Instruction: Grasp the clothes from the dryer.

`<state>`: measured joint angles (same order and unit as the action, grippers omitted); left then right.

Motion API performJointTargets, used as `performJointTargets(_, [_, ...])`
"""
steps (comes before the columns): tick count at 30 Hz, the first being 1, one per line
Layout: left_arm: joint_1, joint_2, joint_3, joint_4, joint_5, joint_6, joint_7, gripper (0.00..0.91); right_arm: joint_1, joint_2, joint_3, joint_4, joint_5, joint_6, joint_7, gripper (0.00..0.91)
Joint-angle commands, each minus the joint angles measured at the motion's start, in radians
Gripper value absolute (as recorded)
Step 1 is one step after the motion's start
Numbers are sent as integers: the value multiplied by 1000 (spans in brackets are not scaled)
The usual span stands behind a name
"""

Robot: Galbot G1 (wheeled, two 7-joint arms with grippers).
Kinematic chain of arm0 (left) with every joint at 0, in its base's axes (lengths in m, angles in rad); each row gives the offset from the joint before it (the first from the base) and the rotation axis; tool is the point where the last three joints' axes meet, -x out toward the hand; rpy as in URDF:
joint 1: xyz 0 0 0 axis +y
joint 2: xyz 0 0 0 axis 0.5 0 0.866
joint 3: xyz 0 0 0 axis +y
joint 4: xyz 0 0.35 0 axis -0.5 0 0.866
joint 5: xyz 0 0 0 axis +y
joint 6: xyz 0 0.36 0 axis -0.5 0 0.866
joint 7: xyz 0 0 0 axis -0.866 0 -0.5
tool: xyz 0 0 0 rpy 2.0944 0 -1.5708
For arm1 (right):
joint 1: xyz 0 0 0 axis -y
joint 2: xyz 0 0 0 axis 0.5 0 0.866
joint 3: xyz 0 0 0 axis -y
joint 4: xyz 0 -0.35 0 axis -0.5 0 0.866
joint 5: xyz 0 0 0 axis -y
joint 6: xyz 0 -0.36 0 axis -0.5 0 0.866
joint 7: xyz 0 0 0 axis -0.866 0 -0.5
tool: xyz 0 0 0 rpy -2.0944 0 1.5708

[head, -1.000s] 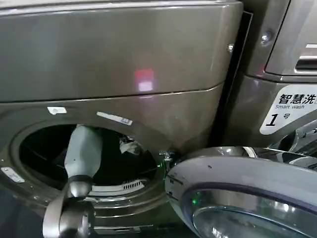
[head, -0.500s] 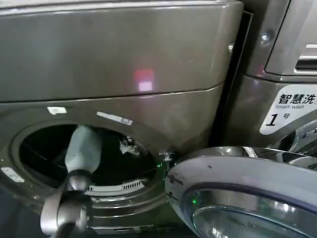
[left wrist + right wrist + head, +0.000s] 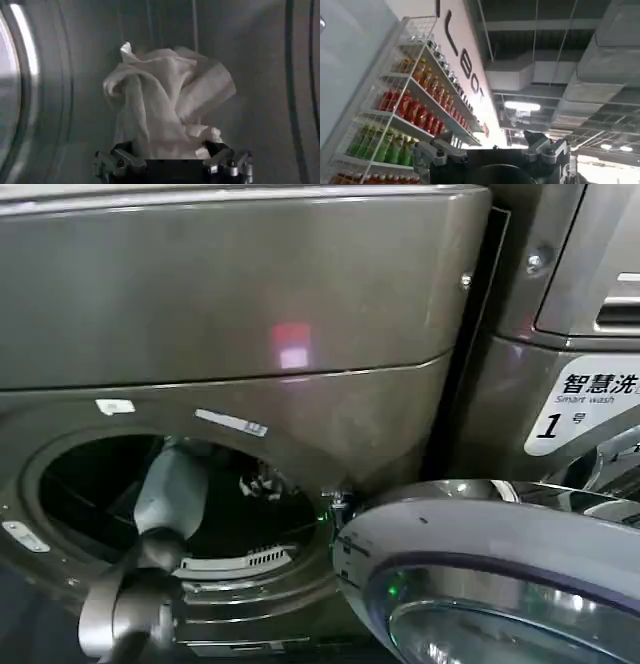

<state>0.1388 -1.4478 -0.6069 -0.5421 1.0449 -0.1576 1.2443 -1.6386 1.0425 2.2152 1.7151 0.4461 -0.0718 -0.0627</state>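
Note:
The dryer (image 3: 230, 304) is a bronze-grey front-loader, and its round opening (image 3: 90, 474) shows a dark drum. My left arm (image 3: 170, 489) reaches in through the opening. Deep in the drum, a bit of the white clothes (image 3: 262, 481) shows. In the left wrist view the clothes (image 3: 165, 100) are a crumpled white bundle against the drum wall (image 3: 260, 75). My left gripper (image 3: 169, 149) is open, with one finger on each side of the bundle's near end. My right gripper (image 3: 490, 142) is open and holds nothing. It is parked outside the dryer and points up at a ceiling.
The dryer's grey-rimmed glass door (image 3: 500, 564) hangs open at the lower right, close to the opening. A neighbouring machine with a white "1" sticker (image 3: 580, 414) stands on the right. In the right wrist view, wire shelves of bottles (image 3: 405, 115) line a wall.
My left arm has shifted slightly in the opening, its elbow a little higher. The white clothes in the drum have hardly moved.

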Motion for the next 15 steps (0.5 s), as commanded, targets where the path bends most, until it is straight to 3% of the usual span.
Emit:
performJointTargets(1, [4,2,-1,23,12,29,-25,0,-2,-3,5,-4,2,1,1,907])
performJointTargets(15, [9,-4,-11,-57,86,71,-11,0,9,4,3,1,7,-52,20,907])
